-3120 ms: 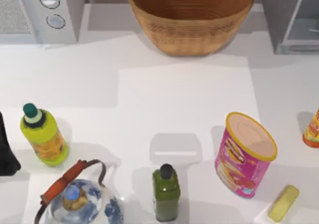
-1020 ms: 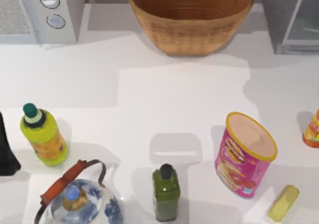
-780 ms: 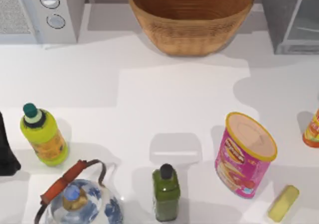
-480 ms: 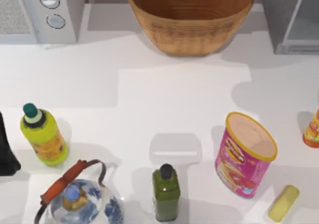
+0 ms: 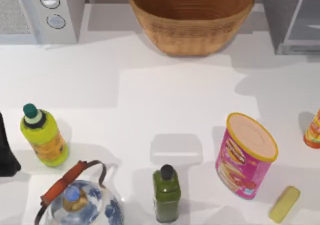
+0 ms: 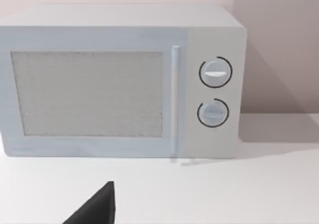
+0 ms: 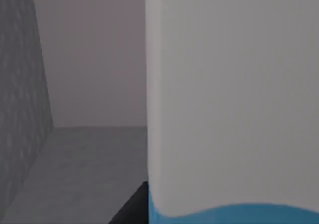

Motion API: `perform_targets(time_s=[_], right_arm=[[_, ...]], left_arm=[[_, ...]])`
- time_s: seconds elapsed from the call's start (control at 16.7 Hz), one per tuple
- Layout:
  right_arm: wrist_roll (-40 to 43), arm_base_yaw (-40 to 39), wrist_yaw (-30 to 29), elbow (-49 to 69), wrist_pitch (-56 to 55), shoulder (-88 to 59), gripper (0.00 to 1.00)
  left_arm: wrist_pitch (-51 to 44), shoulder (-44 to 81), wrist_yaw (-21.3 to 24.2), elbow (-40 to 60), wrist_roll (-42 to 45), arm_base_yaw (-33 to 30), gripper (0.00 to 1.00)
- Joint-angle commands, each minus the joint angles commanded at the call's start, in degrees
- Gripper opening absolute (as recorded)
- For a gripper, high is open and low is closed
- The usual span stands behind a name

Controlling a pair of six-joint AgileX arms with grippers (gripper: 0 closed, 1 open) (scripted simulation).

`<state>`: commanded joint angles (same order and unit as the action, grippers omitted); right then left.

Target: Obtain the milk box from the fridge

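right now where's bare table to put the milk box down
Widest bare patch: mid-table, between the basket at the back and the front row, left of the pink can. Another strip lies in front of the microwave. The front edge is crowded: yellow bottle, kettle, green bottle, can, yellow bar.

Bright, even light falls on the white table (image 5: 165,95) from above. Soft grey shadows lie beside the basket (image 5: 192,17), the bottles and the pink can (image 5: 244,156). No glare. In the right wrist view, the white carton (image 7: 234,99) stands close and softly blurred beside the dim grey fridge wall (image 7: 20,99).
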<state>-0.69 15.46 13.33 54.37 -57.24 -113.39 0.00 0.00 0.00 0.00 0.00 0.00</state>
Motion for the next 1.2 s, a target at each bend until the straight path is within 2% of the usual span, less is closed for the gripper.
perform_targets(time_s=[0.66, 0.9, 1.2], right_arm=[[-0.12, -0.29, 0.22, -4.71, -0.47, 5.83, 0.0], [-0.02, -2.07, -1.36, -10.5, 6.21, 18.41, 0.0], [0.15, -5.33, -4.31, -22.03, 20.11, 44.91, 0.0]], left_arm=[[0.0, 0.0, 0.0, 0.0, 0.0, 0.0, 1.0], [0.0, 0.0, 0.0, 0.0, 0.0, 0.0, 1.0], [0.0, 0.0, 0.0, 0.0, 0.0, 0.0, 1.0]])
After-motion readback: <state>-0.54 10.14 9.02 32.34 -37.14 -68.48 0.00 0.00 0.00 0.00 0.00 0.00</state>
